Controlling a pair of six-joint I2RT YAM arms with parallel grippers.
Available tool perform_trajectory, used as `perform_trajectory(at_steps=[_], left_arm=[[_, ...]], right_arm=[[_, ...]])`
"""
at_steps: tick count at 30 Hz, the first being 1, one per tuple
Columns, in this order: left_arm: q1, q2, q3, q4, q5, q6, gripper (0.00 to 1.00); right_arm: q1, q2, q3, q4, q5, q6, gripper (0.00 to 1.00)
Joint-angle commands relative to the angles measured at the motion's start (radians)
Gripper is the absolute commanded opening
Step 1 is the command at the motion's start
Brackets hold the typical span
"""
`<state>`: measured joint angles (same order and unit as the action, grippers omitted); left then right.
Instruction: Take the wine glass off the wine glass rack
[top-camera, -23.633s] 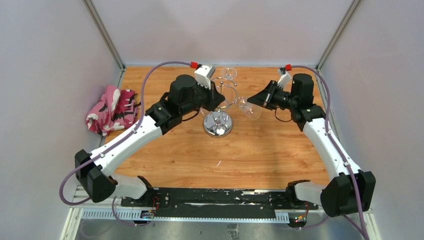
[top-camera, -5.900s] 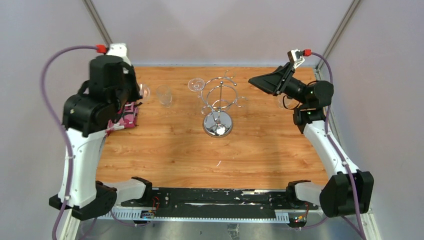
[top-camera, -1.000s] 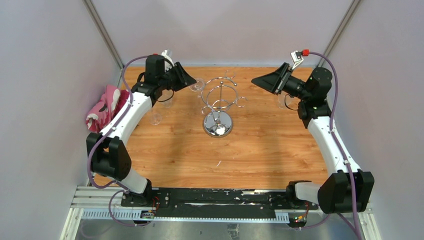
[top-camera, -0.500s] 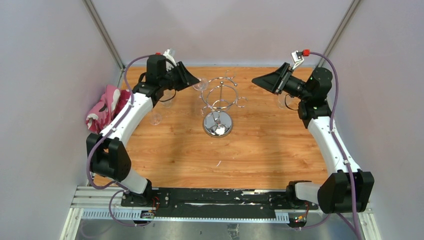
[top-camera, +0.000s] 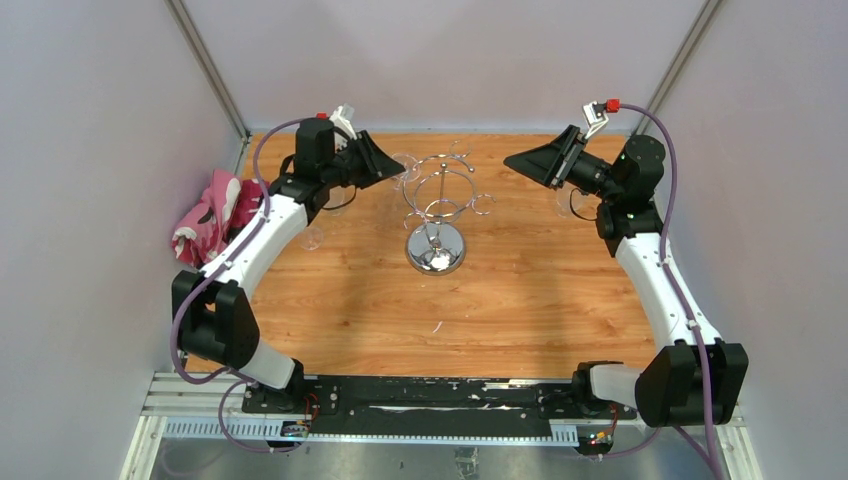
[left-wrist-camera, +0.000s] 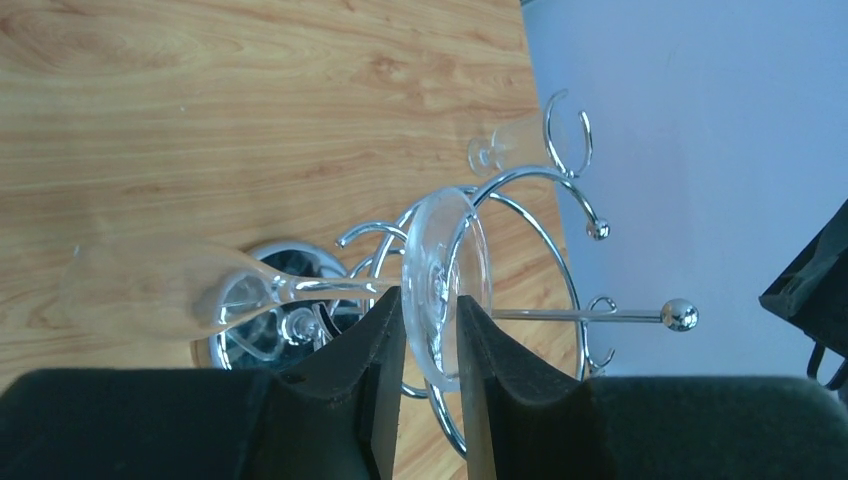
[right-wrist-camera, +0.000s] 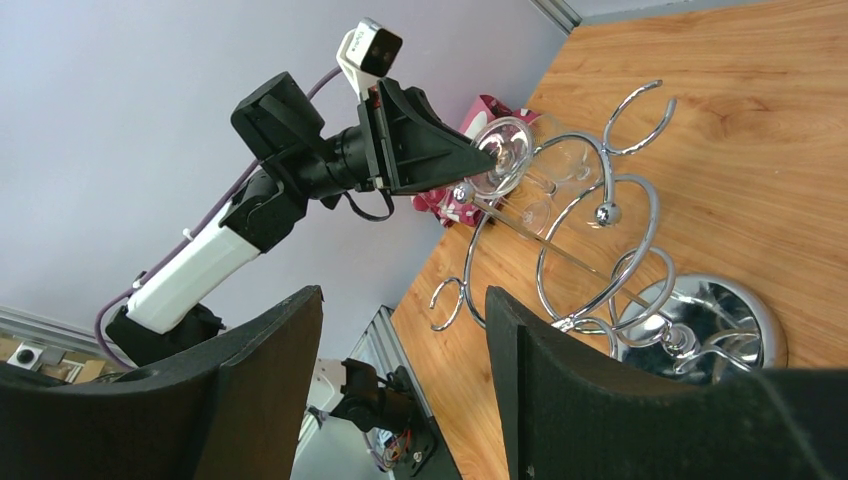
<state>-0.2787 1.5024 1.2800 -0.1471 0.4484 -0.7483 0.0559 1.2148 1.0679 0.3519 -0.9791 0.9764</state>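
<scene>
Straddling wine glass (left-wrist-camera: 443, 255) foot edge, left hand (left-wrist-camera: 430, 302)

Wine glass rack (top-camera: 436, 250) mid-table | wine glass (left-wrist-camera: 440, 250) on its left side | my left gripper (left-wrist-camera: 432, 310) straddling the foot | cloth (top-camera: 212, 218) far left

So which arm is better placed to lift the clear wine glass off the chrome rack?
Left: the left gripper straddles the foot of the clear wine glass on the chrome wire rack; the right gripper sits open, apart.
</scene>
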Motion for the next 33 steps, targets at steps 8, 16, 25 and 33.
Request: perform_trajectory(at_steps=[8,16,25,33], left_arm=[[-0.054,-0.008,-0.040,0.060,0.047,-0.020,0.17],[-0.054,-0.011,-0.010,0.037,0.041,-0.030,0.08],[-0.041,-0.039,0.031,0.061,-0.011,-0.176,0.00],[0.049,-0.071,-0.012,0.166,-0.027,-0.350,0.00]], right_arm=[[-0.018,-0.004,-0.012,0.036,-0.009,0.015,0.65],[-0.021,-0.004,-0.019,0.052,-0.008,0.028,0.65],[-0.023,-0.003,-0.025,0.054,-0.013,0.030,0.65],[-0.027,0.002,-0.034,0.075,-0.022,0.050,0.65]])
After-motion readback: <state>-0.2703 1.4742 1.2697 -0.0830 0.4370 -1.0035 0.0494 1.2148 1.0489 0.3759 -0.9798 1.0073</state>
